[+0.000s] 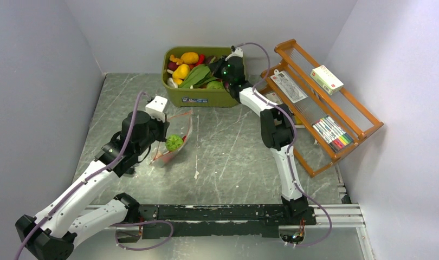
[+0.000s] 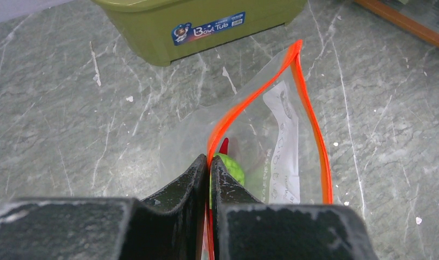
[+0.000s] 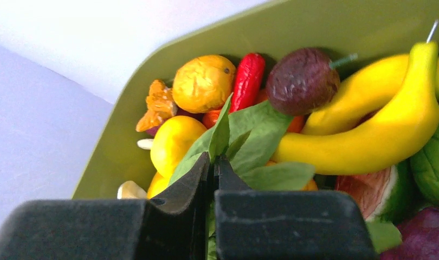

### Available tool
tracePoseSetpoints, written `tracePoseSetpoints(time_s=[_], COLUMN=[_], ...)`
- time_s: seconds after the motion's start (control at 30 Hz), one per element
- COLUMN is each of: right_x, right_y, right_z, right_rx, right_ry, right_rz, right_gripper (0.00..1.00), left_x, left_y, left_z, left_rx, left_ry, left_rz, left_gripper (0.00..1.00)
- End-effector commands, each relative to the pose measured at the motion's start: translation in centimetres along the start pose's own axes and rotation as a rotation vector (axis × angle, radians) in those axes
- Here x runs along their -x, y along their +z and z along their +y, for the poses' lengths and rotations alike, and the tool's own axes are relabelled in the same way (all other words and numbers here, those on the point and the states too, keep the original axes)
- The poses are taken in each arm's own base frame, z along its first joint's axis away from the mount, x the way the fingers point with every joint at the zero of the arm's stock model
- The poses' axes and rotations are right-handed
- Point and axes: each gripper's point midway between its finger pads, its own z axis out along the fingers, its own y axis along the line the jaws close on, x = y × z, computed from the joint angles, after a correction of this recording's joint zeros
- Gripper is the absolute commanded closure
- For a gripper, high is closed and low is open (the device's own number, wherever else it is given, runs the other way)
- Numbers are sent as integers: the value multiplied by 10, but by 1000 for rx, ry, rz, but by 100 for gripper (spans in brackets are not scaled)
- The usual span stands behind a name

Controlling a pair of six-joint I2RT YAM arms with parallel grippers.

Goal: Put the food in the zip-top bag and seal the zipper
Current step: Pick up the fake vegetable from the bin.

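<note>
left fingers (image 2: 209, 162): pressed together, pinching the near lip of the bag (image 2: 185, 141) right on its orange strip

bag: on the left half of the desk (image 1: 228, 157), between the left edge and the middle. I'm holding it up on its side and its far tip comes close to the tub (image 1: 223, 98). Can't tell if they touch.

zipper (image 2: 244, 103): not sealed. The two orange sides bow well apart, so the mouth gapes toward the tub.

inside the bag: a green ball (image 2: 232, 169) sits just past my fingertips, with a bit of red (image 2: 224, 146) right beside it. Too hidden to say what the red thing is. There's also a white printed slip (image 2: 285, 151) along the far wall.

right fingers (image 3: 213, 160): squeezed together down in the tub, with the green leaves (image 3: 260, 130) caught between them

tub: olive green, at the far edge of the desk around the middle, blue sticker on its near wall

other food in the tub: a banana (image 3: 380, 141) lying across the pile, an orange round fruit (image 3: 204, 82), a red chili (image 3: 248, 80) just beside it, a dark purple ball (image 3: 301, 81), and a yellow lemon-ish one (image 3: 171, 142) touching the leaves

rack (image 1: 309, 111): wooden, along the right edge, with small packets and coloured pens on it
</note>
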Motion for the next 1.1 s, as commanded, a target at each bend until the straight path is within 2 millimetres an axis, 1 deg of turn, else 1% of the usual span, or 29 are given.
tracePoseSetpoints(time_s=[0.0, 0.2, 0.33, 0.53, 0.7, 0.83, 1.07], right_x=[73, 107, 122, 142, 155, 176, 198], right_y=[-22, -43, -55, -75, -98, -124, -154], right_z=[47, 70, 78, 92, 108, 124, 149], right_rx=[93, 121, 115, 122, 152, 163, 193], right_ry=[-119, -195, -263, -363, -458, -532, -587], right_rz=[-143, -215, -244, -284, -306, -349, -394], right_gripper=[100, 100, 100, 100, 100, 100, 100], left_x=[11, 9, 7, 11, 24, 37, 45], left_y=[0, 3, 6, 14, 15, 14, 21], left_z=[-1, -2, 1, -3, -2, -1, -6], left_rx=[-19, -19, 6, 3, 5, 0, -24], left_ry=[-48, -63, -88, -132, -152, -174, -217], left_rz=[-39, -27, -13, 0, -4, -27, -26], left_gripper=[93, 93, 93, 93, 93, 93, 93])
